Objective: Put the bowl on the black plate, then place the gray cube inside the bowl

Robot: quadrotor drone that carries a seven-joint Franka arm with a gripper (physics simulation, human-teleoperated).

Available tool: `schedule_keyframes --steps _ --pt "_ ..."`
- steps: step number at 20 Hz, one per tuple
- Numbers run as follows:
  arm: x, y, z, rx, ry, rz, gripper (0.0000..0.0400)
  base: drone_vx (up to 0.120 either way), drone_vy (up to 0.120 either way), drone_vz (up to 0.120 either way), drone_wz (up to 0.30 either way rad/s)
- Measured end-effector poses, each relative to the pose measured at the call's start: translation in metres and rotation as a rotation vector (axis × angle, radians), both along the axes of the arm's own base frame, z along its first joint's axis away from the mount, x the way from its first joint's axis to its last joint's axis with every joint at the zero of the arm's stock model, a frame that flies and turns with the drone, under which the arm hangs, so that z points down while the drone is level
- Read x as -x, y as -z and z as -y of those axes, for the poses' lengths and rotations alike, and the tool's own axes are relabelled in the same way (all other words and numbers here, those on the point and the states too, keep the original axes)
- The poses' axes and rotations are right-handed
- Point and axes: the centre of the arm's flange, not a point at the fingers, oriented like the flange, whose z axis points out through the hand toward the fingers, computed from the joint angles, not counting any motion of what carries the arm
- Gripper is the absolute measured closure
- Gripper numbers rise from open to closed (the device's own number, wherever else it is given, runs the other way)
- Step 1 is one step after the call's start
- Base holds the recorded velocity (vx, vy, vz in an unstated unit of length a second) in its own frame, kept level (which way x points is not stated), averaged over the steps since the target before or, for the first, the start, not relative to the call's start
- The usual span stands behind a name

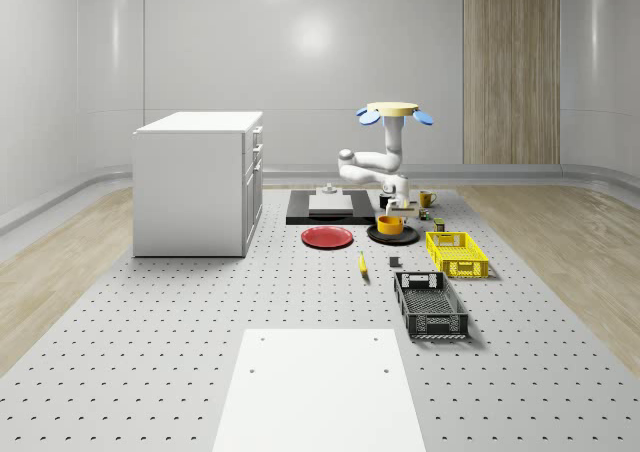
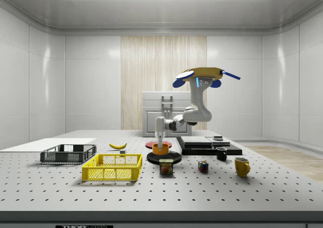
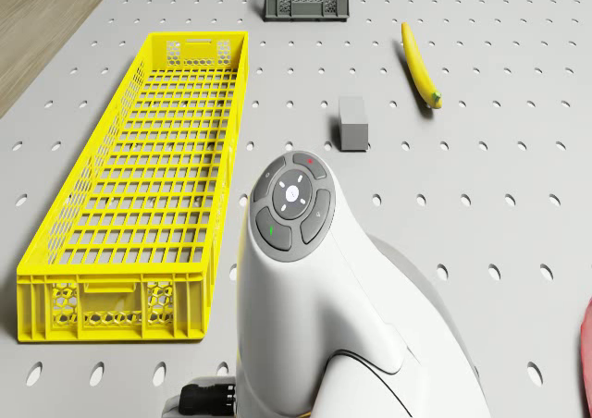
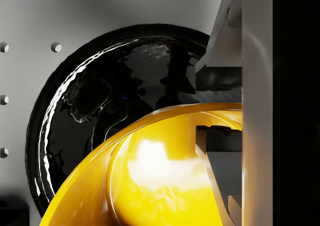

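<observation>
The orange bowl point(image 1: 390, 225) is over the black plate point(image 1: 374, 236), on it or just above; which, I cannot tell. My gripper point(image 1: 392, 209) reaches down from the arm and is open around the bowl's rim. In the wrist view one fingertip point(image 4: 220, 78) is outside the bowl point(image 4: 150, 176) and the other inside, with the glossy black plate point(image 4: 90, 116) beneath. From the side, the gripper point(image 2: 160, 138) stands upright over the bowl point(image 2: 161, 149) and plate point(image 2: 151, 158). The gray cube point(image 1: 394, 263) point(image 3: 352, 124) lies on the table between the banana and the yellow crate. The drone point(image 1: 393, 112) hovers over the back of the table.
A red plate point(image 1: 327, 237) lies beside the black plate. A yellow crate point(image 1: 457, 253), a black crate point(image 1: 430, 305) and a banana point(image 1: 362, 263) are nearer the front. A can point(image 2: 166, 166), a puzzle cube point(image 2: 203, 166) and two mugs point(image 2: 242, 166) stand nearby. A white cabinet point(image 1: 198, 182) stands at the whole-scene view's left.
</observation>
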Motion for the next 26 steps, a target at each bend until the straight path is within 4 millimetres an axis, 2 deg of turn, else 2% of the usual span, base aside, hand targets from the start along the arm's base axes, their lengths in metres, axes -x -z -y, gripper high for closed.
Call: schedule_keyframes --steps 5,11,14,17,21,26 --pt "0.000 -0.013 0.002 0.000 0.000 0.000 0.0300 0.000 0.000 0.000 0.000" --pt "0.002 -0.018 0.009 0.000 0.000 0.000 0.0300 0.000 0.000 0.000 0.000" --pt "0.005 -0.018 0.011 0.000 0.000 0.000 0.0154 0.000 0.000 0.000 0.000" --pt "0.006 -0.011 0.011 0.000 0.000 0.000 0.0073 0.000 0.000 0.000 0.000" --pt "0.007 0.004 0.012 0.000 0.000 0.000 0.0027 0.000 0.000 0.000 0.000" --pt "0.008 0.015 0.012 0.000 0.000 0.000 0.0008 0.016 -0.120 0.000 0.000"
